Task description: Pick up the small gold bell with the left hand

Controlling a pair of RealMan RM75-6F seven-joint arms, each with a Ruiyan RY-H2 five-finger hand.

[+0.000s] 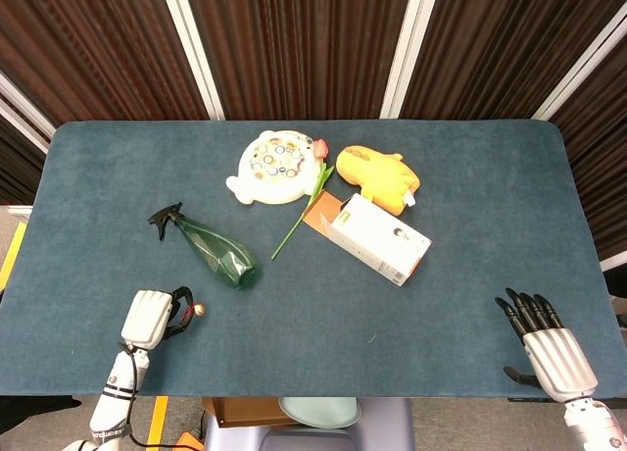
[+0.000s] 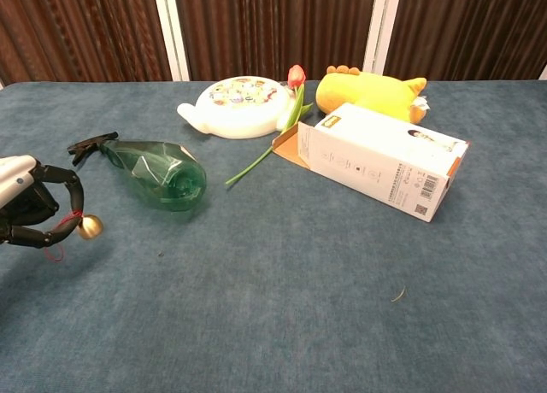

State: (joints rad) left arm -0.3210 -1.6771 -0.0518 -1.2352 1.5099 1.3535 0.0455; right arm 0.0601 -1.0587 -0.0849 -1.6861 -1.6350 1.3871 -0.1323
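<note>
The left hand (image 2: 30,207) pinches the small gold bell (image 2: 89,226) at its curled fingertips, clear of the table (image 1: 313,304); pickup looks done, needing only a steady hold.

bell (image 2: 90,226) before spray bottle (image 2: 158,173) | box (image 2: 380,160) right

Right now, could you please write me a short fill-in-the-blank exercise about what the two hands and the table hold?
1. The gold bell is pinched in the fingers of the ____ hand.
2. The green spray bottle lies on its ____.
3. The right hand holds ____.
4. The tulip leans across the round ____ toy.

Missing words: left; side; nothing; white
</note>
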